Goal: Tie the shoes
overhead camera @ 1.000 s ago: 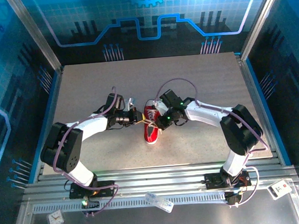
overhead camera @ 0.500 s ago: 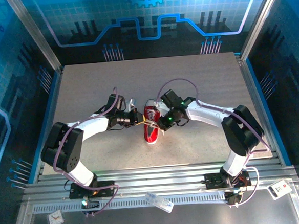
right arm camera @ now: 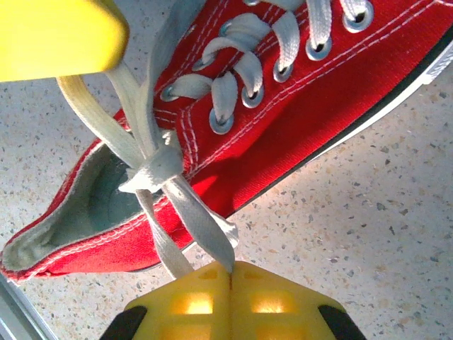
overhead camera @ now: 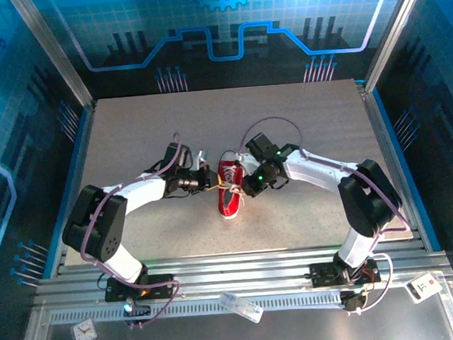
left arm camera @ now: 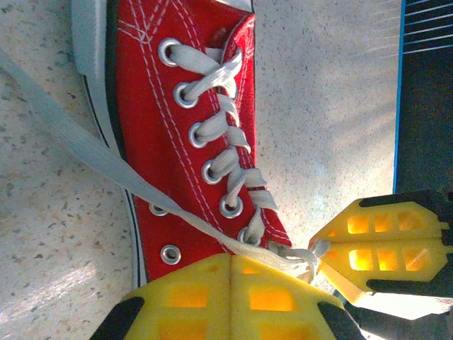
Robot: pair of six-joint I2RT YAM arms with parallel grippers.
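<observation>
I'm drawing my right claw (right arm camera: pixel 231 273) outward, both it and left claw (left arm camera: pixel 230 261) pinching laces (right arm camera: pixel 202 227) (knot (right arm camera: pixel 151 172) is tightening).

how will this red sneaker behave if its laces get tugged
The small red canvas sneaker probably slides or tips: it looks light and stands free on the smooth speckled table. Its flat white laces seem floppy; one drapes over the white sole.

A speckled grey tabletop (overhead camera: pixel 130 130) is enclosed by blue patterned panels (overhead camera: pixel 224 22) and a metal frame (overhead camera: pixel 55 53). Ribbed metal rails (overhead camera: pixel 241 268) are laid along the near edge. On the plate below them, a small white square item (overhead camera: pixel 84 332), a clear oblong piece (overhead camera: pixel 241 307) and a white red-marked card (overhead camera: pixel 423 285) are seen, well apart.
</observation>
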